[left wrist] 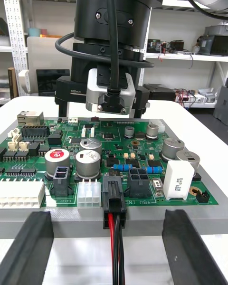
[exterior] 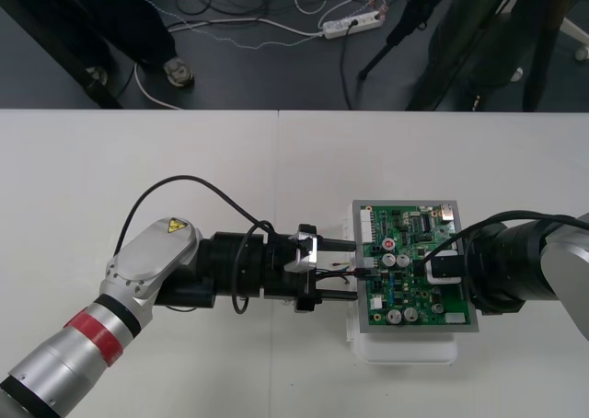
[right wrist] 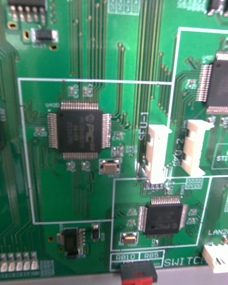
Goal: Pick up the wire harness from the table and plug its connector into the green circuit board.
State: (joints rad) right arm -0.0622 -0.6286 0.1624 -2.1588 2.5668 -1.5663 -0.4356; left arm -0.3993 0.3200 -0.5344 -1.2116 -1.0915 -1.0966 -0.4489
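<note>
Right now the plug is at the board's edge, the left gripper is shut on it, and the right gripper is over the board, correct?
No: the left wrist view shows the left gripper open, its fingers apart either side of the black plug. The plug is at the green circuit board's edge, the right gripper over it.

The plain light table (exterior: 138, 179) carries a white base (exterior: 405, 352) on its right half, well back from the far edge, with the green circuit board (exterior: 414, 280) flat on top.
</note>
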